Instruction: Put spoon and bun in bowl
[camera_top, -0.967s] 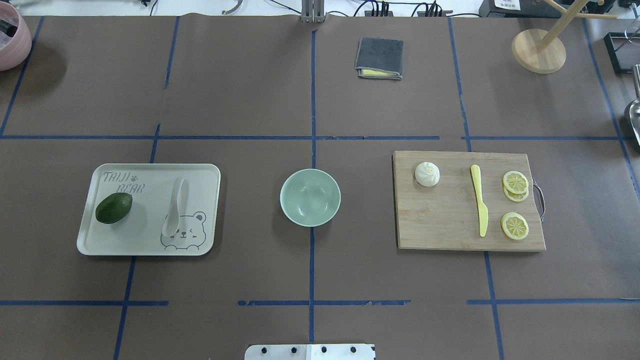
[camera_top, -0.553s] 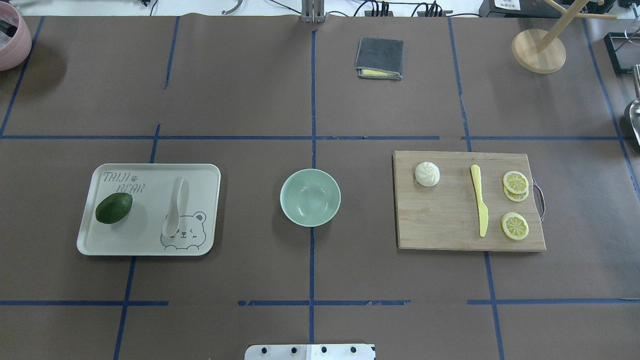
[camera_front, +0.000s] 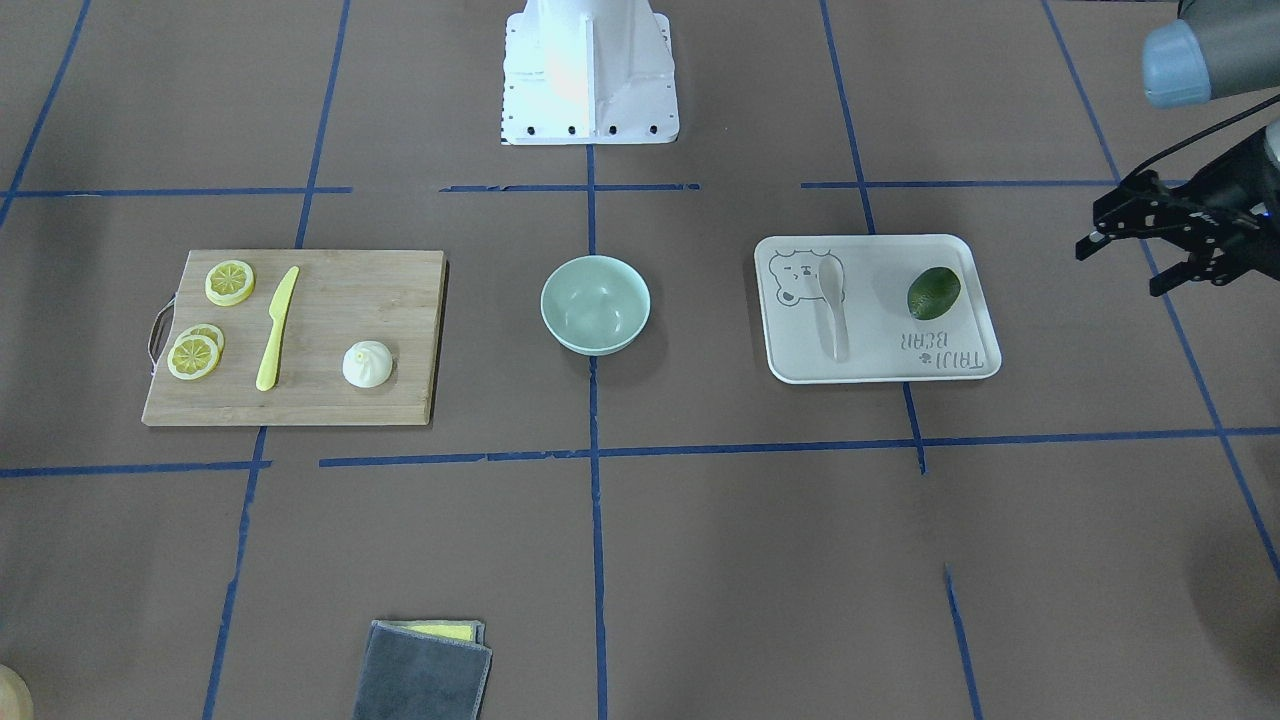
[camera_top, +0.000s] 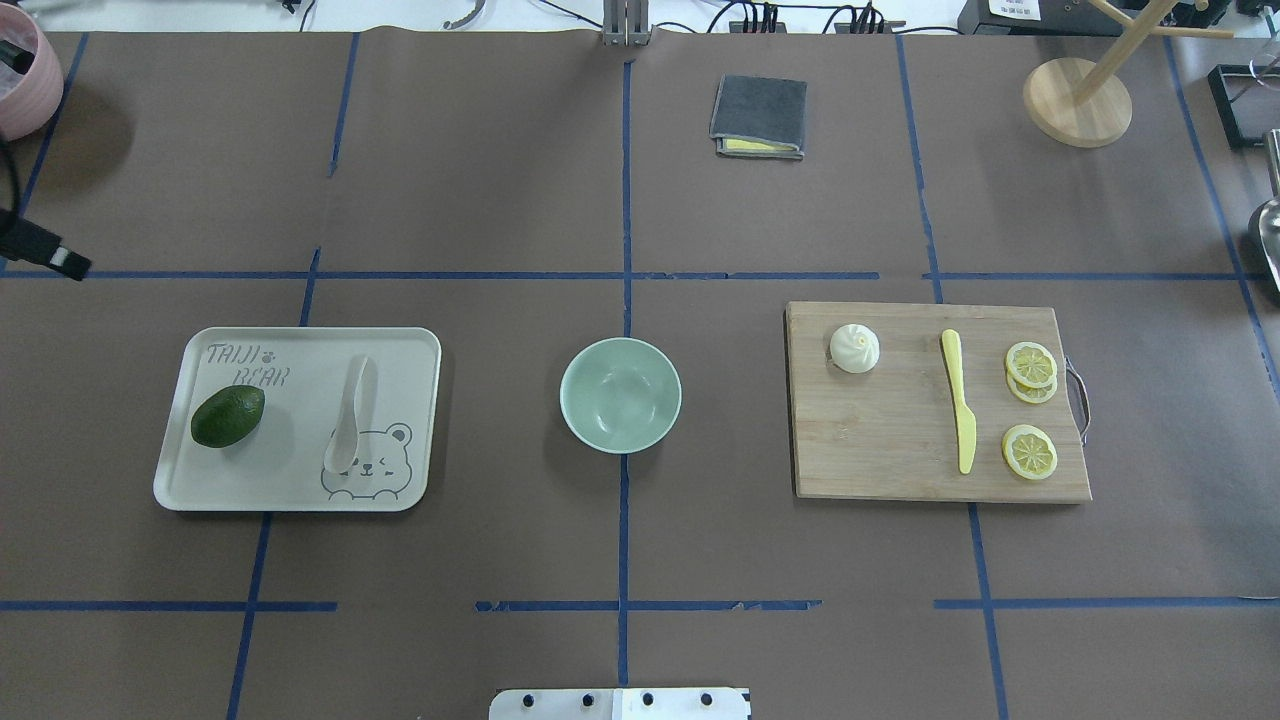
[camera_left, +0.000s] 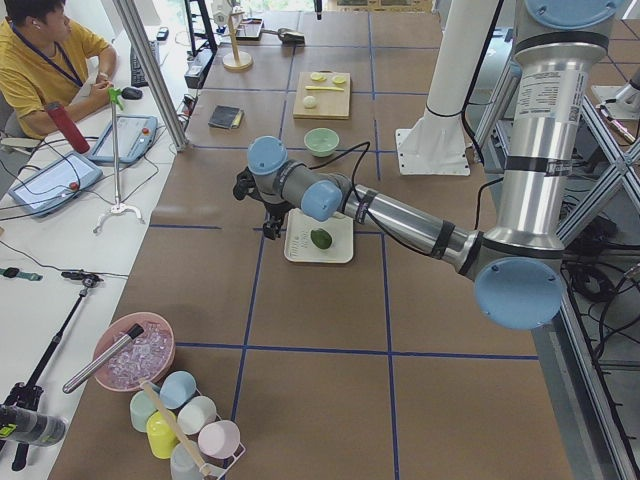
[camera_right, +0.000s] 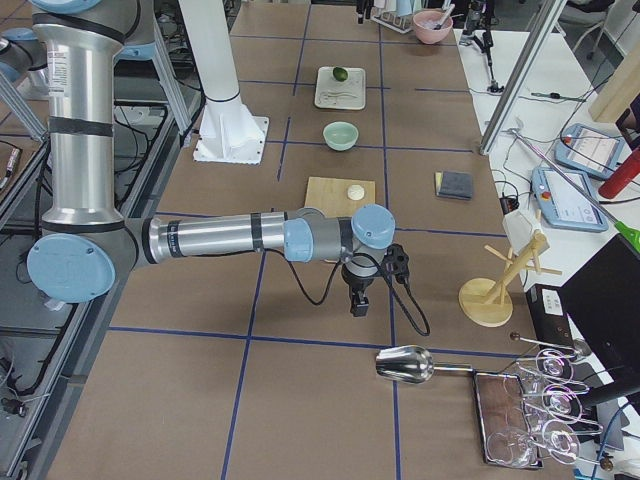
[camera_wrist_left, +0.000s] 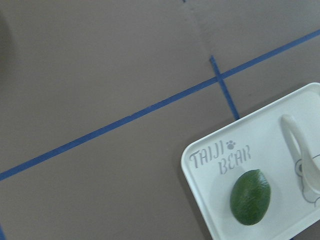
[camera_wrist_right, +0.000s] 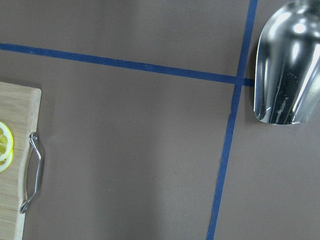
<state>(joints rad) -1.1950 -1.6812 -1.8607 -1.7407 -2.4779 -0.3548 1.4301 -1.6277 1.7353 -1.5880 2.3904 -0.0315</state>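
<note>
Off-white spoon (camera_front: 833, 315) lies on a tray (camera_front: 880, 330), past the avocado (camera_front: 934, 292) from the left pincer (camera_front: 1115, 272), which hangs unclenched and empty. Likely light, stiff and slippery, so take its thick handle. Soft-looking bun (camera_front: 367, 363) sits on a board (camera_front: 330, 320) near the right pincer (camera_right: 358, 305), which is open and empty. Bowl (camera_front: 595, 305) stands between them.

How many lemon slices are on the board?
3. Two slices overlap on the board's far side. The third slice lies alone nearer the robot. All are right of the knife. The pair could hide another.
</note>
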